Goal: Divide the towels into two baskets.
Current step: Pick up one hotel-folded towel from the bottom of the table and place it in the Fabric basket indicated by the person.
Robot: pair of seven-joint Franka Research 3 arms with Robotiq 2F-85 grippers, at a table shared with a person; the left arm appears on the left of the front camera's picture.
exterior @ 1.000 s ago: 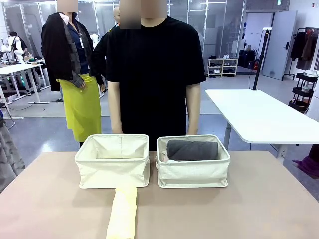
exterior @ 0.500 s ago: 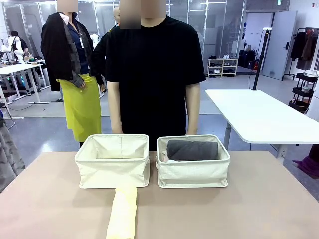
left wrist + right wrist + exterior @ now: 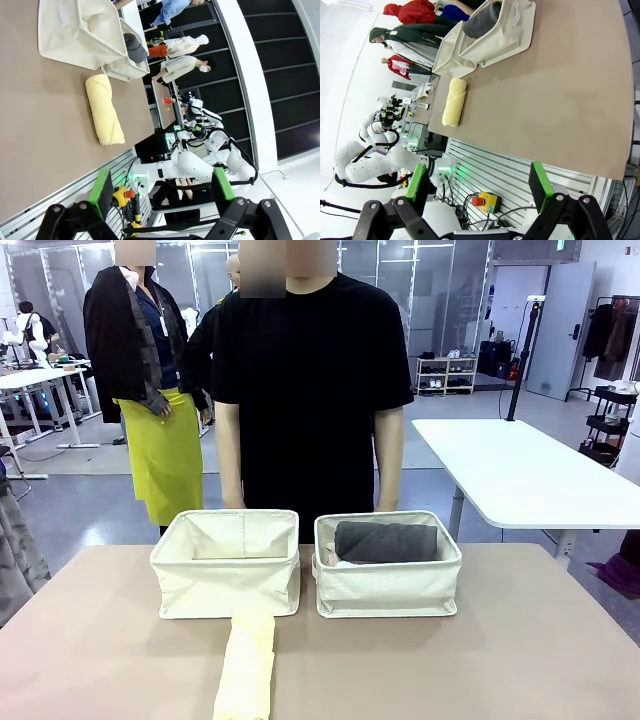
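Tabletop's quiet — both hands, left (image 3: pixel 160 192) and right (image 3: pixel 479 189), wide and empty — yellow towel (image 3: pixel 246 667) next, probably for the left basket (image 3: pixel 228 575)

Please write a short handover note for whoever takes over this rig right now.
Left gripper and right gripper: both open, empty, held back off the table's near edge.
Dark grey towel lies in the right basket, with a paler towel under it at the left end.
Left basket: nothing seen inside from the front view.
Pale yellow towel lies on the table before the left basket.
Left: put the yellow towel in the left basket.
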